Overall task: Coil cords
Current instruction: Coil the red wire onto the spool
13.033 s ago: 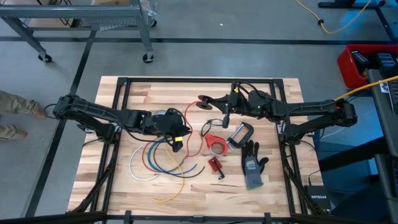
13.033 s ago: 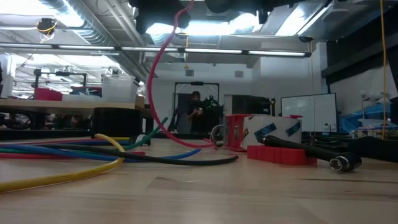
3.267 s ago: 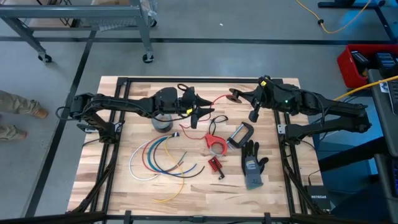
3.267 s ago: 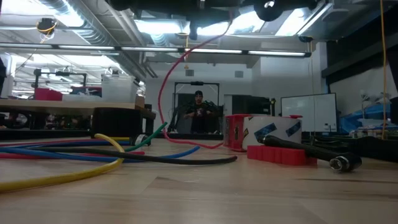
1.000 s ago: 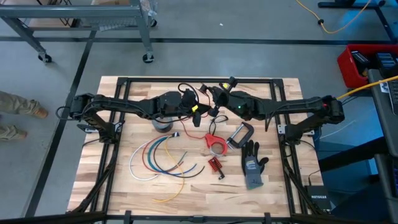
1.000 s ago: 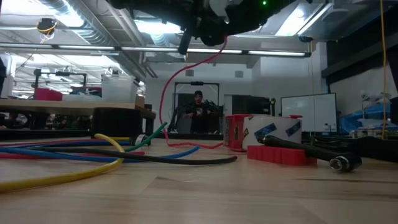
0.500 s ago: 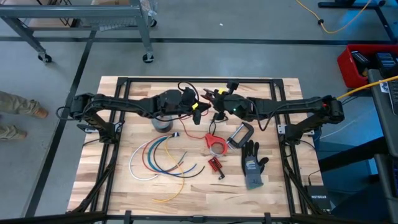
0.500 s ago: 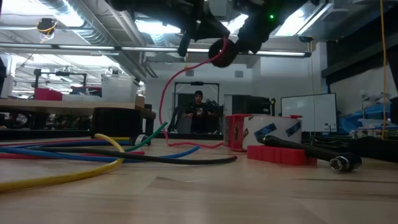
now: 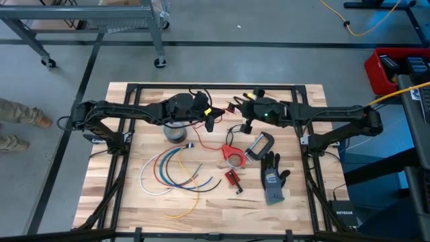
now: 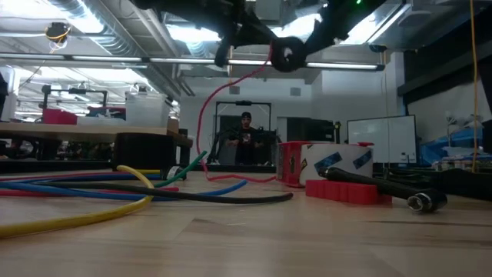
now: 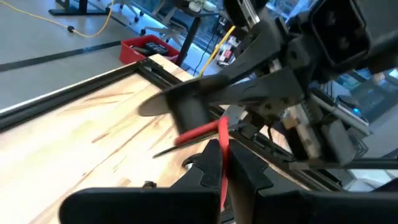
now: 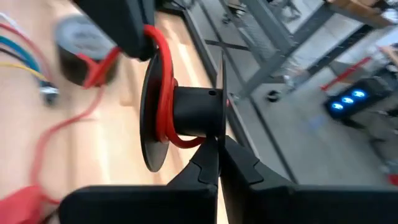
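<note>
The right pincer [image 9: 236, 107], closed on a black spool [image 12: 186, 115], has shifted rightward while the left pincer [image 9: 209, 122] grips the red cord [image 12: 163, 68], partly wound; other cords [image 9: 168, 171] lie uncoiled on the tabletop [image 9: 302, 208].

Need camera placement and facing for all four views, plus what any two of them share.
High view: overhead, straight down on the wooden table; both dark arms show, left gripper, right gripper.
Low view: at tabletop height, level across loose coloured cords into the room; arms overhead.
Left wrist view: past its own shut fingers pinching the thin red cord.
Right wrist view: past its own shut fingers on a black plastic spool.
Shared: red cord and spool show in both wrist views.
</note>
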